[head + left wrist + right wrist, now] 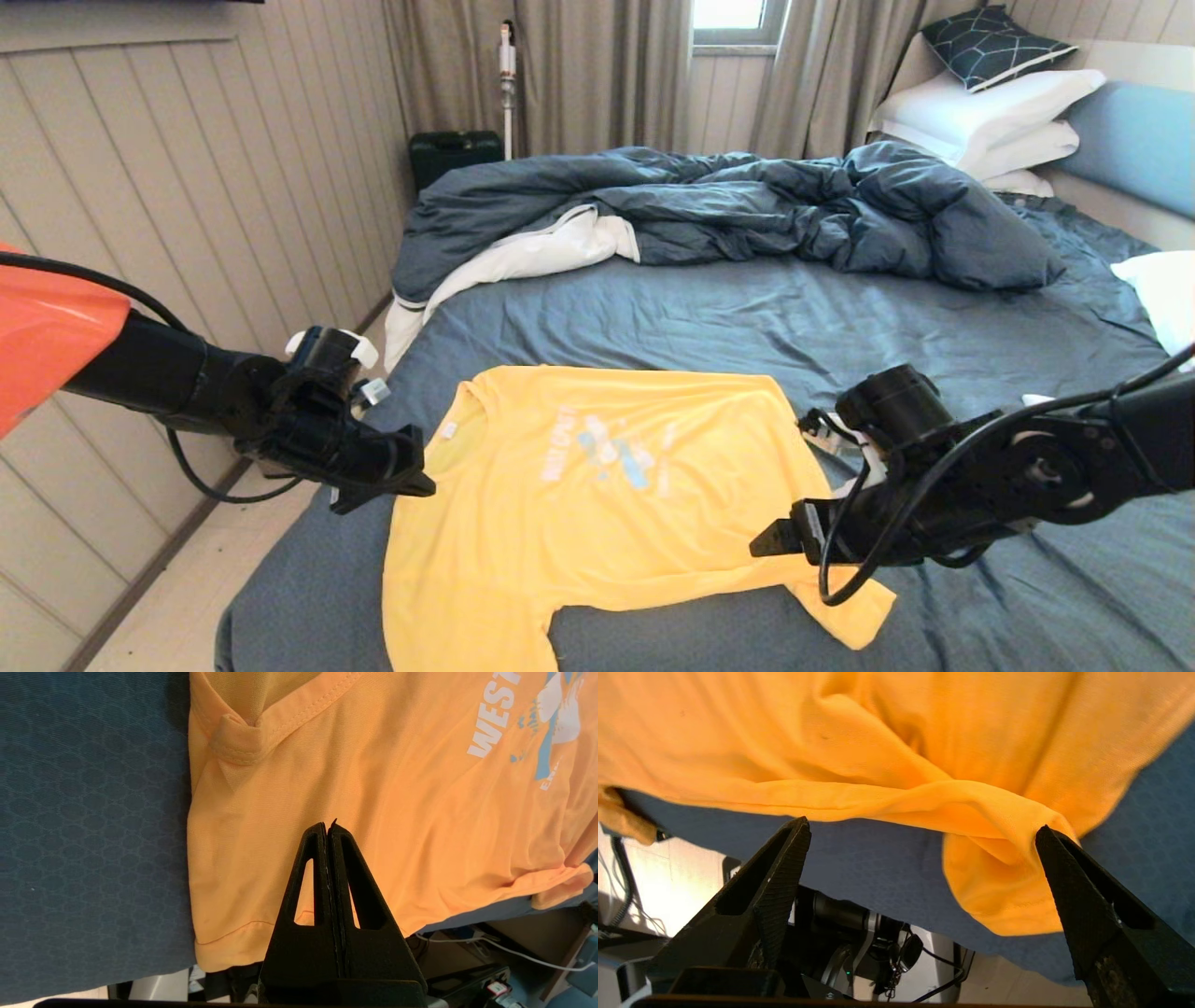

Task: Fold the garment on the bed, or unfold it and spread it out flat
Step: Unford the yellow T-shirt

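Slate-blue sheet of the bed (747,317) carries the garment (597,504) spread mostly flat near its foot edge, so you note the left gripper (328,828) clenched empty, the right gripper (920,833) released, and a rumpled sleeve (999,896) left.

Bright yellow short-sleeved T-shirt (597,523): fine matt knit cloth, stitched collar hem, flat white and light-blue print. Slate-blue bed sheet (766,327): matt woven cloth, faint honeycomb texture. Black gripper fingers (780,896): matt plastic, ribbed inner pads.
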